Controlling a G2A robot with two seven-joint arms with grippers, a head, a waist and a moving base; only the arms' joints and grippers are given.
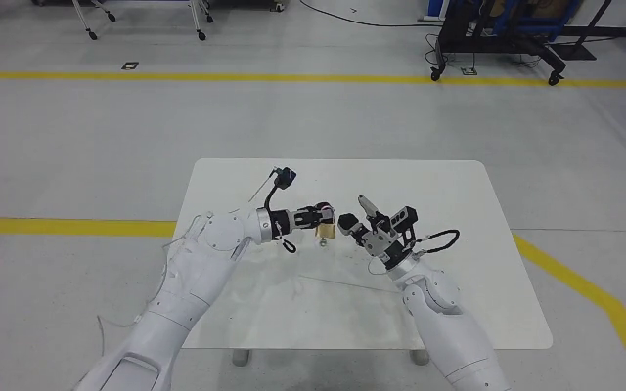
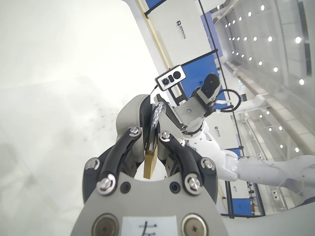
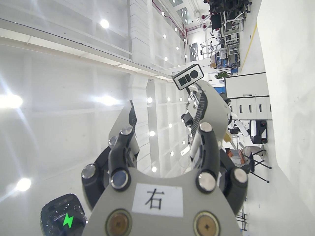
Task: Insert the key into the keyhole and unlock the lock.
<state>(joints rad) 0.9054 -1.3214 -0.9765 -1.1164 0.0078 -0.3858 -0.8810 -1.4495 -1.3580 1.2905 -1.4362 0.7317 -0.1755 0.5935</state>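
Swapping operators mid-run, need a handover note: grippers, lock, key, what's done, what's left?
Left gripper: jaws shut on the padlock, held over the table.
Right gripper: jaws open, empty, close beside the padlock.
Key: it is in the keyhole.
Done: padlock is in hand.
Left: probably turn the key to unlock.

One black character on a white label (image 2: 148, 227) below the left jaws; likewise on a second label (image 3: 157, 200) below the right jaws. Green lightning-bolt sign (image 3: 68, 219) on a dark screen (image 3: 53, 210). Logo print (image 2: 181, 31) on a white panel (image 2: 169, 8).
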